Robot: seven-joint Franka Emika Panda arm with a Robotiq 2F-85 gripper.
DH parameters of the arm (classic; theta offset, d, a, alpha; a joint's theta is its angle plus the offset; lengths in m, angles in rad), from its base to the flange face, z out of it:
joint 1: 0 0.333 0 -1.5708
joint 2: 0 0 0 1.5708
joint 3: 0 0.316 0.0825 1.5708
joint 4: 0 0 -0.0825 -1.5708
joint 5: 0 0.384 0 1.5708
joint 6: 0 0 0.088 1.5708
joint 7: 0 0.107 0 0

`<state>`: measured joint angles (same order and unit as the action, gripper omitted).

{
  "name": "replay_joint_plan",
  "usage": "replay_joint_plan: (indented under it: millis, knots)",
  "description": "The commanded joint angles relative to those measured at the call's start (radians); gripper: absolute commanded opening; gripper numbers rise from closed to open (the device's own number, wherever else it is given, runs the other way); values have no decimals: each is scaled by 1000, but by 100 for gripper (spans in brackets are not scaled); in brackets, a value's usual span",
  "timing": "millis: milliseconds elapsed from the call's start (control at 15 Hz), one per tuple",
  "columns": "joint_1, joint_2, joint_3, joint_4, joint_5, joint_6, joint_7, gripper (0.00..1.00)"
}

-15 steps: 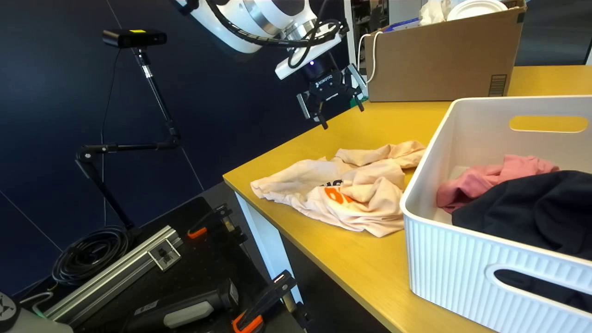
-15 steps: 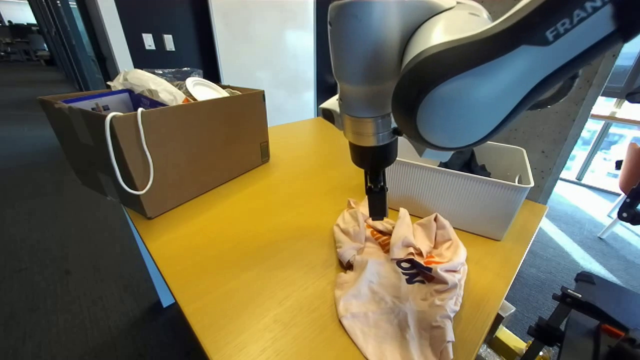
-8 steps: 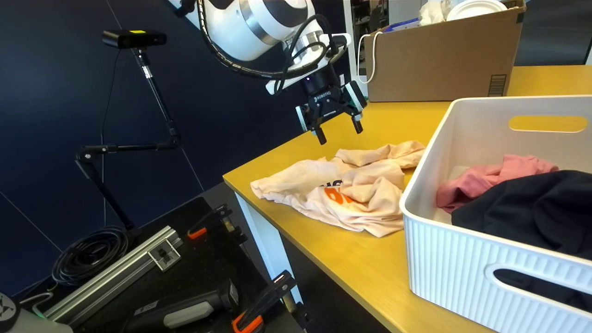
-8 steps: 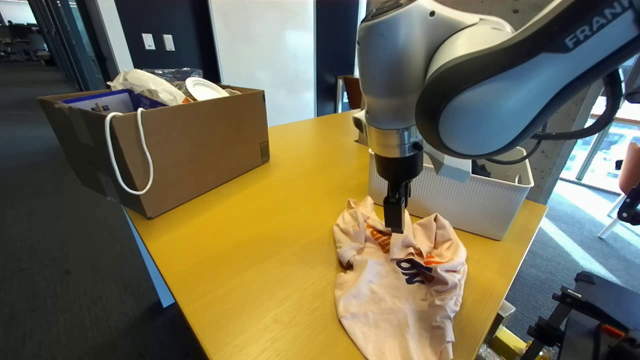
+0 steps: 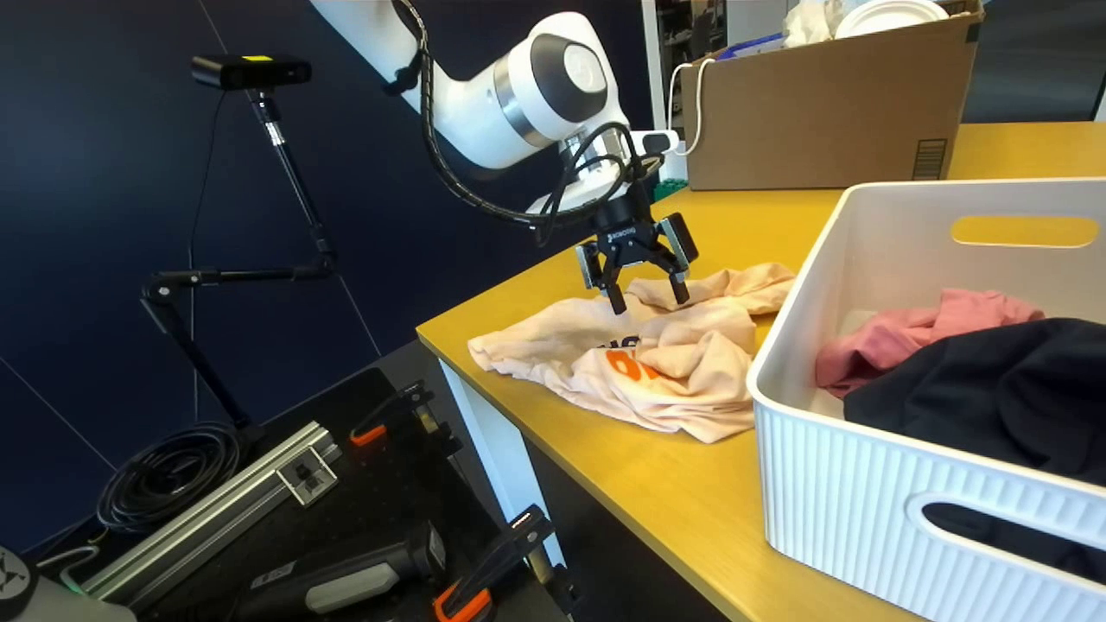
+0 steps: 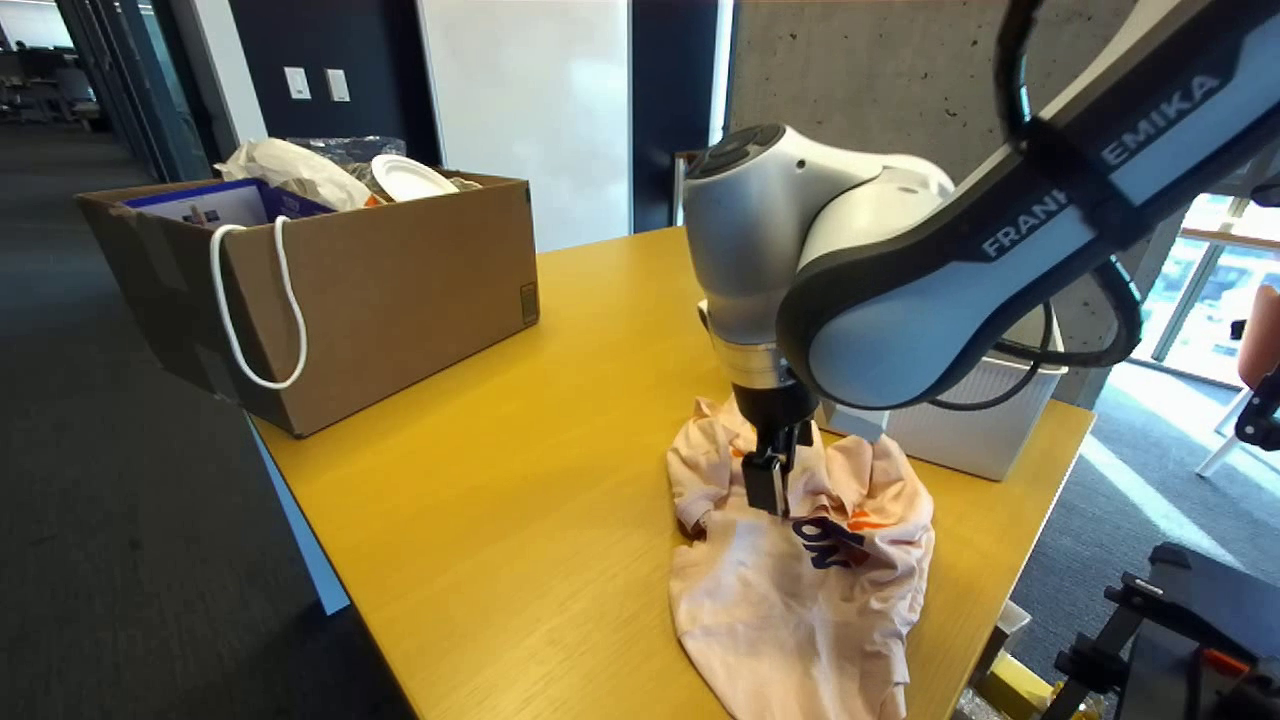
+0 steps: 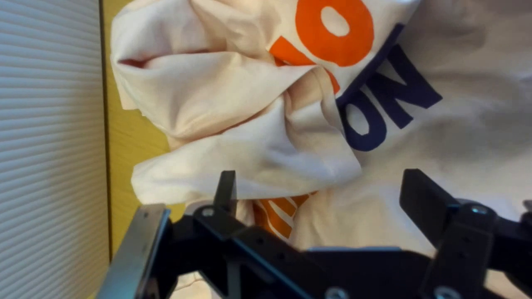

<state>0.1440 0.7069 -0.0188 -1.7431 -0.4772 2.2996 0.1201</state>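
Lower than a second ago, the claw [image 5: 650, 302] has come down to hover over the pale pink cloth [image 5: 657, 371], and its fingertips [image 5: 617, 301] sit more nearly level in an exterior view; neither the cloth nor the white basket [image 5: 864, 484] has stirred on the yellow table [image 5: 691, 492]. It grips nothing: the fingers [image 7: 419, 199] stand wide apart with the cloth spread out beneath them, though I cannot tell quite how much air is left under the tips. Just ahead of the claw in the wrist view, a raised fold [image 7: 249, 153] reaches from below the finger nearer the basket into the gap; flatter fabric lies under the other finger. For a firm pinch, I would centre that fold between the fingers, since flat cloth tends to slide out as tips meet. Ease down until they barely brush the table, without pressing, then close slowly so the fabric bunches, and lift a little straight up to test the hold. Mind the basket beyond that nearer finger: a sideways drift while low could knock it.
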Motion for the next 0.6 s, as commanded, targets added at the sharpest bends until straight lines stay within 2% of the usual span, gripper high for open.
replay_joint_plan:
  millis: [0, 200, 533]
  knots:
    - [20, 77, -19, 97, 45, -25, 5, 100]
    - [21, 81, -25, 92, 65, -20, 21, 100]
    - [45, 5, -36, -46, 77, 12, 112, 100]
